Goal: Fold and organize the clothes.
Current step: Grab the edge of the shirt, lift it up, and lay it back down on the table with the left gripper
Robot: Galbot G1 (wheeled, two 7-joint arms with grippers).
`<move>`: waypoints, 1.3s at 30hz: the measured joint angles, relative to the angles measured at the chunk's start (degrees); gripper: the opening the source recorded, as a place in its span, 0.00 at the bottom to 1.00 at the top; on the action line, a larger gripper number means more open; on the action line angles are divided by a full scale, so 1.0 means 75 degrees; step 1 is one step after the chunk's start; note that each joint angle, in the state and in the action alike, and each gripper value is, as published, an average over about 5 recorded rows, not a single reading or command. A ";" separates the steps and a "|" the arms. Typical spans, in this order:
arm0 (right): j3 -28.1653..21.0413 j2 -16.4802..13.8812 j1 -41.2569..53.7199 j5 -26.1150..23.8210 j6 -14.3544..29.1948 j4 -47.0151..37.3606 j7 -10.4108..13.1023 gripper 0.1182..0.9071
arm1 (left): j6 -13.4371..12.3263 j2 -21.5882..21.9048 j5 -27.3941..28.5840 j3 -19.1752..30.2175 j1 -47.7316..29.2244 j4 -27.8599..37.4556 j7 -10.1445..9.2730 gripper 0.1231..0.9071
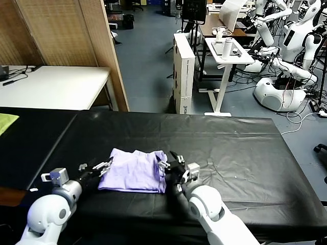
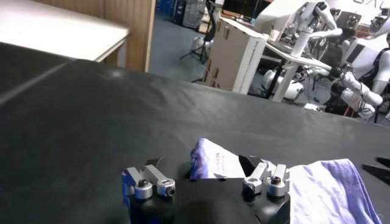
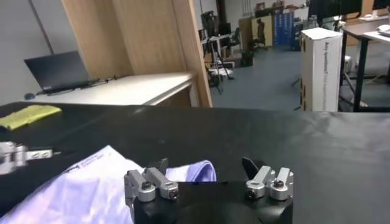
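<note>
Left gripper [image 1: 103, 167]: low over the black table cover, at the left edge of the shirt, fingers spread wide with nothing between them; its own wrist view shows the two metal-tipped fingers [image 2: 149, 183] apart, the lavender cloth lying just ahead and to one side. Right gripper [image 1: 168, 167]: at the shirt's right edge, likewise spread wide and holding nothing; from its wrist camera the fingers [image 3: 150, 185] stand well apart with a fold of fabric showing in the gap between them. Whether either set of fingertips touches the cloth cannot be told. Item between the two: one light lavender short-sleeved T-shirt of thin wrinkly fabric [image 1: 135, 170], folded into a rough rectangle, lying flat on the near middle of the table, a small white printed label or patch visible on its surface in the right wrist view [image 3: 91, 159]. Support: long table draped in black, slightly creased sheeting [image 1: 230, 148]. Further out: flat yellow-green cloth [image 1: 7, 121] at the far left edge of the black surface, well apart from the shirt; white desk [image 1: 51, 87] beyond it, beside a tall wooden partition panel [image 1: 97, 46]; upright cardboard box [image 1: 184, 71] on the blue floor; white side table [image 1: 227, 53]; several white robots [image 1: 286, 56] parked at the room's far right.
</note>
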 joint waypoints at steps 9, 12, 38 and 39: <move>-0.0006 0.0084 -0.0064 -0.0009 0.0021 -0.0130 -0.0098 0.03 | -0.0008 0.0004 0.0002 -0.0013 0.0013 0.0040 0.0001 1.00; 0.0015 0.0076 -0.0127 -0.0009 -0.0007 -0.0082 -0.0084 0.03 | -0.0011 0.0006 0.0002 -0.0041 0.0047 0.0044 0.0001 1.00; 0.1104 -0.0587 -0.0881 0.1085 0.0657 0.1308 -0.0397 0.93 | -0.0461 -0.0310 0.0011 -0.0249 0.0163 0.0140 0.0260 1.00; 0.1204 -0.0645 -0.0934 0.1127 0.0679 0.1397 -0.0397 0.96 | -0.0527 -0.0377 -0.0005 -0.0269 0.0181 0.0171 0.0284 1.00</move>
